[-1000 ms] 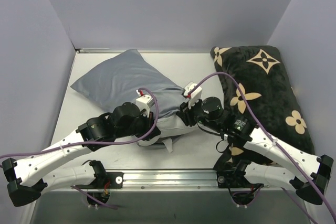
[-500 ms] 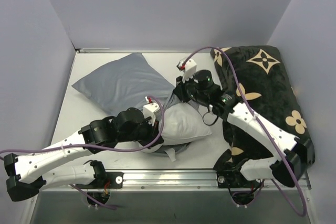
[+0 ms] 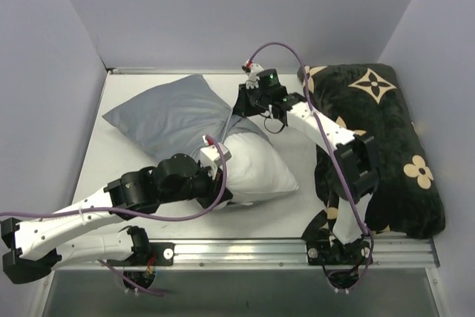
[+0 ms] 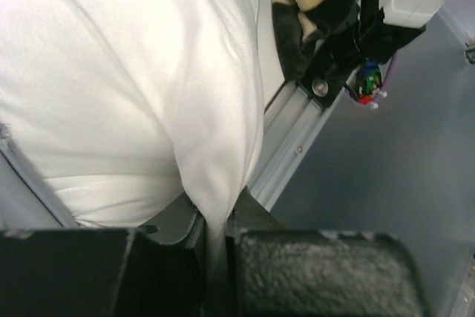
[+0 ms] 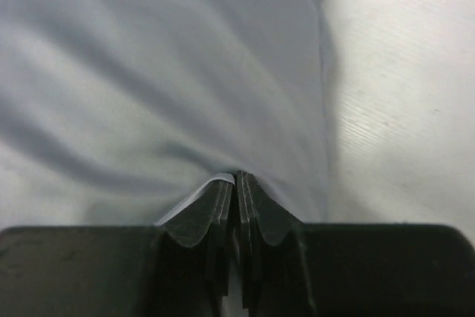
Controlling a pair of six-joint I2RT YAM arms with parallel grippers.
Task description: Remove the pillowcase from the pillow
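Note:
The white pillow (image 3: pixel 256 167) lies at the middle of the table, its near half bared; in the left wrist view the pillow (image 4: pixel 111 72) fills the upper left. The grey pillowcase (image 3: pixel 169 115) still covers its far left end. My left gripper (image 3: pixel 225 189) is at the pillow's near corner, shut on a fold of the white pillow fabric (image 4: pixel 215 220). My right gripper (image 3: pixel 239 108) reaches far back, opening slightly at the edge of the grey pillowcase (image 5: pixel 148 72).
A black plush cushion (image 3: pixel 378 139) with tan flowers lies along the right side, under the right arm. A metal rail (image 3: pixel 245 252) runs along the near edge. Grey walls enclose the white table (image 3: pixel 141 220) on three sides.
The right arm swung from the table's middle to the far back, pulling the grey pillowcase back with it. Much more white pillow shows. The left gripper kept its hold near the front.

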